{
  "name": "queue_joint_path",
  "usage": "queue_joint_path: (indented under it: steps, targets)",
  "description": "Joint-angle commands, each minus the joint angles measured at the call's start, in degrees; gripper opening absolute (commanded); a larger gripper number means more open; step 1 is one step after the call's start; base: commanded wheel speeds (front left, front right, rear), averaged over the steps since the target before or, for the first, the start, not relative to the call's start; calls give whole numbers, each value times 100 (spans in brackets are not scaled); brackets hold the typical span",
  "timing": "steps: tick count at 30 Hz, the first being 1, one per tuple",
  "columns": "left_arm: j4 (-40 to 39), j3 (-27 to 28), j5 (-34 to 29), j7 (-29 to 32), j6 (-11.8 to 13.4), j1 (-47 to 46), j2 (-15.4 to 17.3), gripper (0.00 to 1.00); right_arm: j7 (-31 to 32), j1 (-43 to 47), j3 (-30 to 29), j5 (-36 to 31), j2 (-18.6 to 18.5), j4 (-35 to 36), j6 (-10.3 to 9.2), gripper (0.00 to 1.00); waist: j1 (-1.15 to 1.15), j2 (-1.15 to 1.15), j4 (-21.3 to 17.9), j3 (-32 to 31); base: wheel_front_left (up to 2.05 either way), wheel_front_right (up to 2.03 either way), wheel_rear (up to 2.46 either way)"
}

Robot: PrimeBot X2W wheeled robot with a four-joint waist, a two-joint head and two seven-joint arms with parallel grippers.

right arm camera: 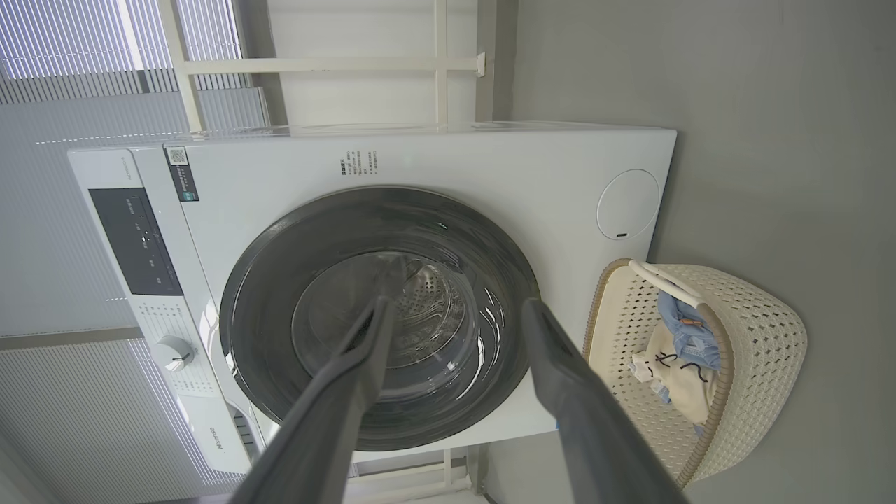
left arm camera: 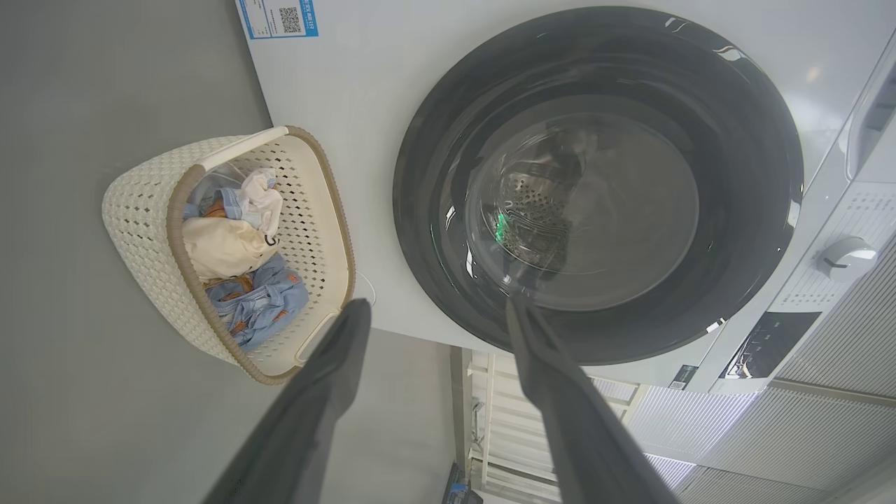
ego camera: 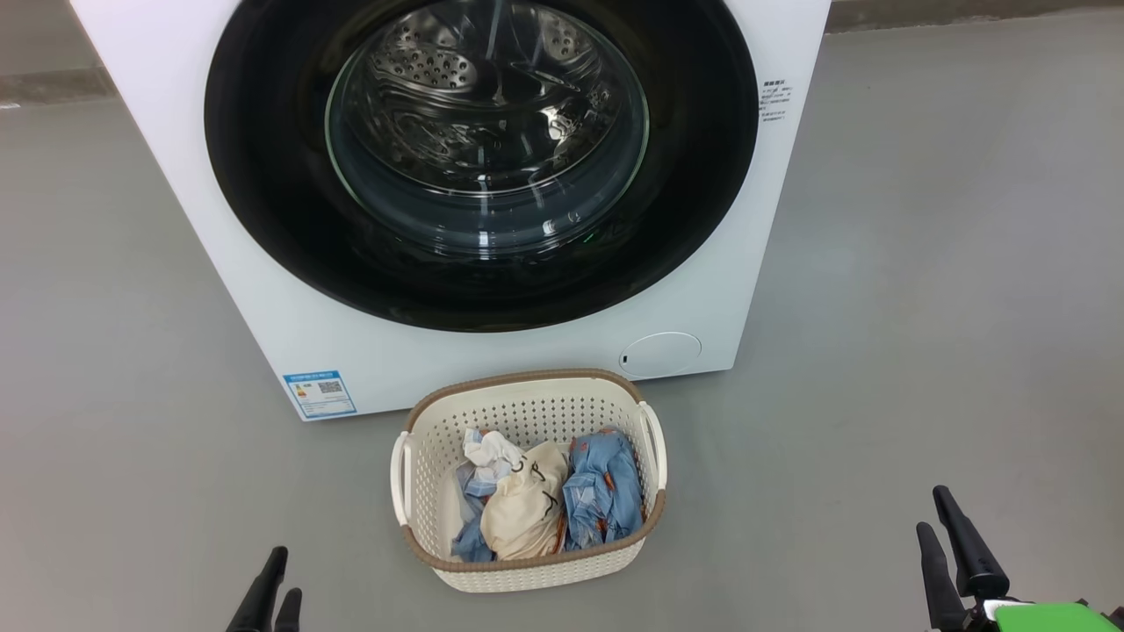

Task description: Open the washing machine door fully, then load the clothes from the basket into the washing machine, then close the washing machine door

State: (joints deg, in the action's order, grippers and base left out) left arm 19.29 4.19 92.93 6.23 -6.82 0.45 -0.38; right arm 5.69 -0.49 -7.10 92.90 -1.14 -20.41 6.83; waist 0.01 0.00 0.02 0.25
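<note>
while the washing machine door (ego camera: 481,167) is sitting shut, the basket (ego camera: 527,575) is holding the clothes (ego camera: 527,505), and the left jaws and right jaws are hanging released.

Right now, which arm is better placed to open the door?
Probably left: the left gripper sits open in line with the door, while the right gripper lies to the side of the washer. Handle unclear.

Before you, smooth grey floor (ego camera: 948,263) spreading to a darker skirting strip (ego camera: 53,86) at the wall's foot, in your right wrist view 1 white barred frame (right arm camera: 315,64), ribbed pale panels (right arm camera: 70,420) beside it
</note>
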Motion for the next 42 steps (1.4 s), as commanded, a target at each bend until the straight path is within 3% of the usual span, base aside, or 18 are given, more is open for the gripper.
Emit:
queue_joint_path:
  steps: [1, 3, 14, 42]
  targets:
    - [-156, 2, -29, -52, -17, -167, 77, 100, -43, -150, 25, -3, -39, 161, 4, 100, 6, 0, 3, -3, 0, 0, 0]
    - [-176, -14, -57, -87, -18, -169, 86, 100, -77, -152, 44, -30, -42, 169, 5, 100, 13, 0, 7, -15, 0, 0, 0]
    - [-302, -111, -433, -278, -23, -203, 180, 100, -263, -200, 131, -494, -60, 220, 10, 100, 0, 0, 24, -4, 0, 0, 0]
    - [-567, -371, -2535, -741, -34, -255, 390, 100, -716, -291, 457, -2698, -182, 394, 24, 100, 0, 0, 78, 21, 0, 0, 0]
